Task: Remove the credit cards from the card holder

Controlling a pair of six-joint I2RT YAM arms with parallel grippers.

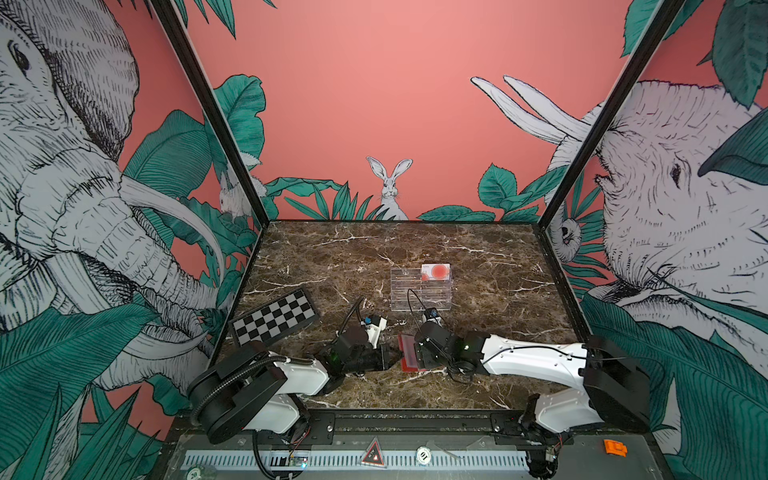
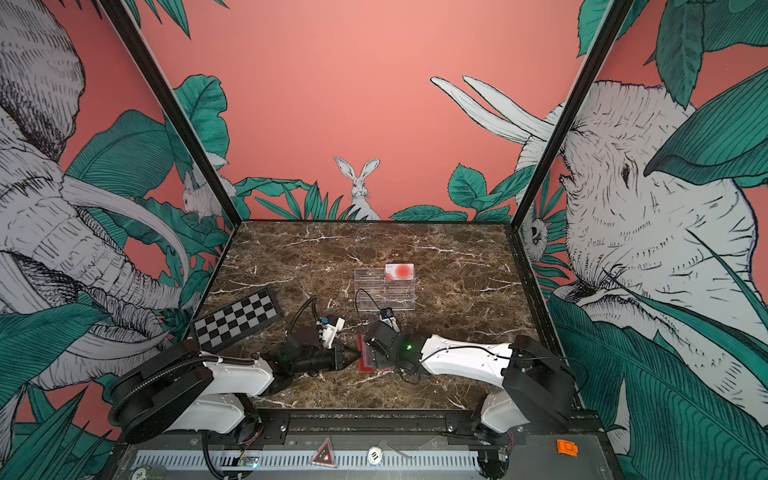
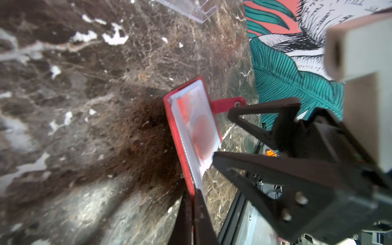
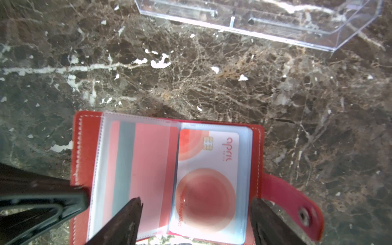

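Note:
The red card holder [image 4: 83, 135] lies open on the marble table [image 4: 212, 80], near the front in both top views [image 1: 409, 353] [image 2: 368, 358]. My left gripper [image 3: 192, 194] is shut on the edge of its red cover [image 3: 180, 135]. My right gripper [image 4: 196, 203] hangs open just above it. Its fingers straddle a white credit card with a red circle [image 4: 207, 169] in the right sleeve. A red card with a grey stripe [image 4: 146, 165] sits in the left sleeve. The snap tab [image 4: 297, 207] lies spread to the side.
A clear acrylic tiered stand [image 1: 419, 293] stands behind the holder, with a white, red-circled card [image 1: 435, 272] upright in its back tier. A black-and-white chequered board [image 1: 274, 318] lies at the left edge. Patterned walls close in three sides.

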